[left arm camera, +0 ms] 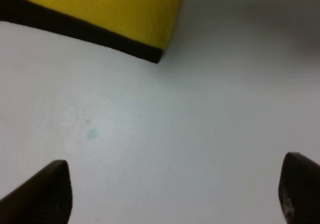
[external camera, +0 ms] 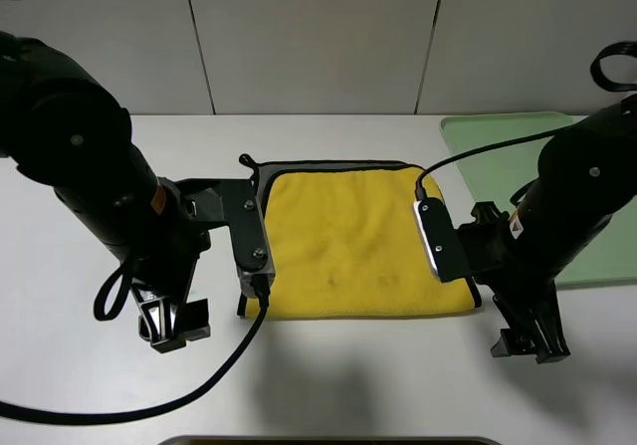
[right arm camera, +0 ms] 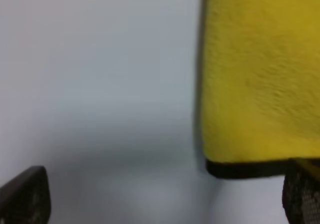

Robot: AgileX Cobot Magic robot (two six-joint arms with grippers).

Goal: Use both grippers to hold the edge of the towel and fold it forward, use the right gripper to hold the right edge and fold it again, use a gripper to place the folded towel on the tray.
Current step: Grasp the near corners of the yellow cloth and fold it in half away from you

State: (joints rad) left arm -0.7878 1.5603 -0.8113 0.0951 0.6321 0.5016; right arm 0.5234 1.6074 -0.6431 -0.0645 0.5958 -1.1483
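Hovering left gripper [external camera: 171, 328] and right gripper [external camera: 532, 343], gaping and empty, outside near corners of the towel [external camera: 358, 241], lining up to pinch its edge [left arm camera: 80, 31].

Tray [external camera: 490, 132] partly past the view's right edge

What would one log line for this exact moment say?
towel flat on table | left gripper open, short of its near-left corner | right gripper open at near-right corner | nothing held
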